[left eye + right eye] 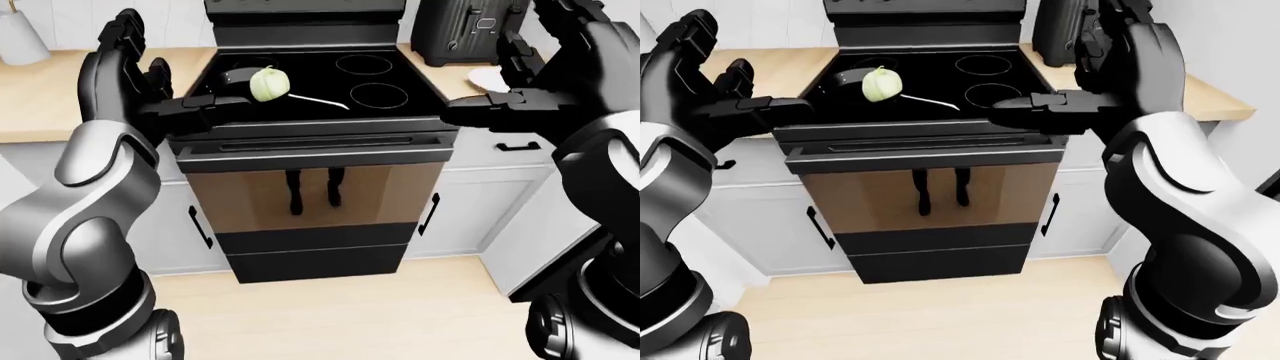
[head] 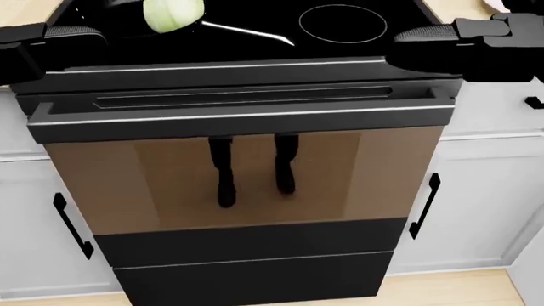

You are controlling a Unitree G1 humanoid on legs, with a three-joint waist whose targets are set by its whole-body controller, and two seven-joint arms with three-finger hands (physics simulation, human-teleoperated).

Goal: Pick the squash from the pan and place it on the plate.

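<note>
Nothing of the task is done yet: the squash (image 1: 268, 82) sits in the pan (image 1: 238, 76) near the stove's (image 1: 400, 75) left edge, untouched. The plate (image 1: 487, 77) waits on the counter beside the stove's right edge. Both the left hand (image 1: 128, 71) and right hand (image 1: 548, 64) hover released, fingers spread, grasping nothing. Reaching, lifting and placing all remain.

One squash (image 1: 268, 82); one pan (image 1: 238, 77) (four burners).
</note>
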